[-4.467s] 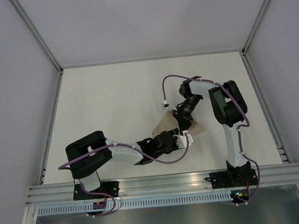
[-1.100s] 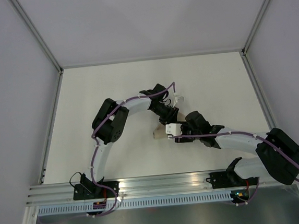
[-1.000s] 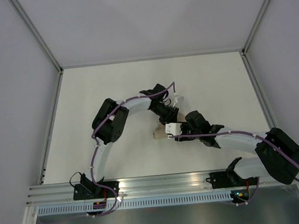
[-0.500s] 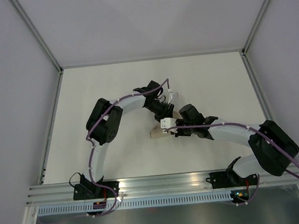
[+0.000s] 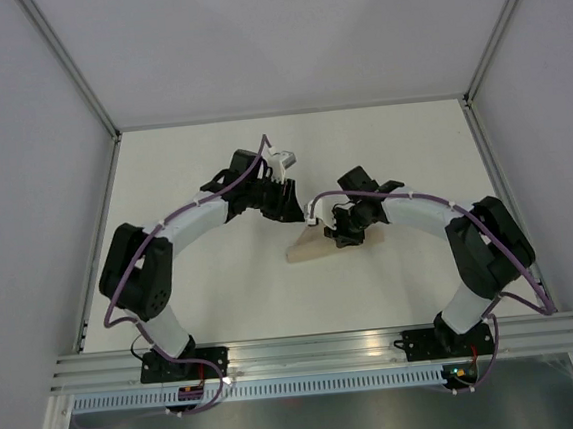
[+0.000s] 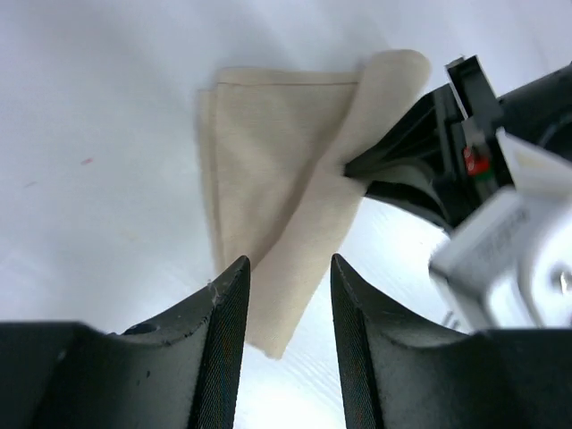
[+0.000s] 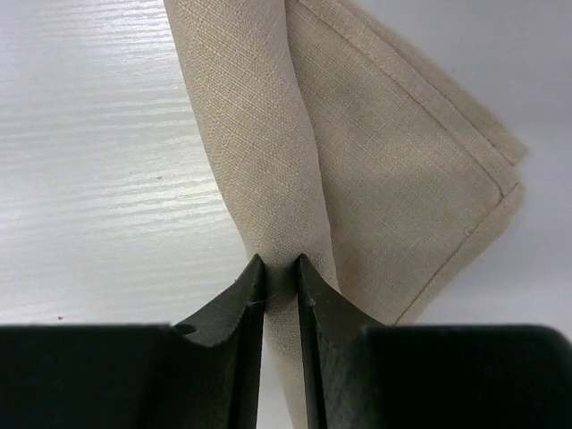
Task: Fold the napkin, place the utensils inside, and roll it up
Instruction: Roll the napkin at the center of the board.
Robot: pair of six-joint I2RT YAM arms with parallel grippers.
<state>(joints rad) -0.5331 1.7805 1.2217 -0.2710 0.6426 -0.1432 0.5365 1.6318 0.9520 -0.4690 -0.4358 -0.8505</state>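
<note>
The tan napkin (image 5: 310, 249) lies folded at mid-table, with one flap rolled into a loose tube (image 6: 340, 214). My right gripper (image 7: 281, 268) is shut on that rolled part, its black fingers (image 7: 246, 304) pinching the cloth; from above it (image 5: 336, 232) sits over the napkin's middle. My left gripper (image 6: 288, 295) is open and holds nothing, hanging just above the napkin's edge, up and left of it in the top view (image 5: 288, 209). The utensils are out of view.
The white table (image 5: 193, 172) is walled by grey panels on three sides, with a metal rail (image 5: 318, 350) along the near edge. Both arms arch inward, and their purple cables (image 5: 260, 141) loop over the middle.
The right jaws have closed on the rolled napkin and shifted toward the far side. The left arm has swung out and drawn its gripper back to the upper left, off the napkin.
</note>
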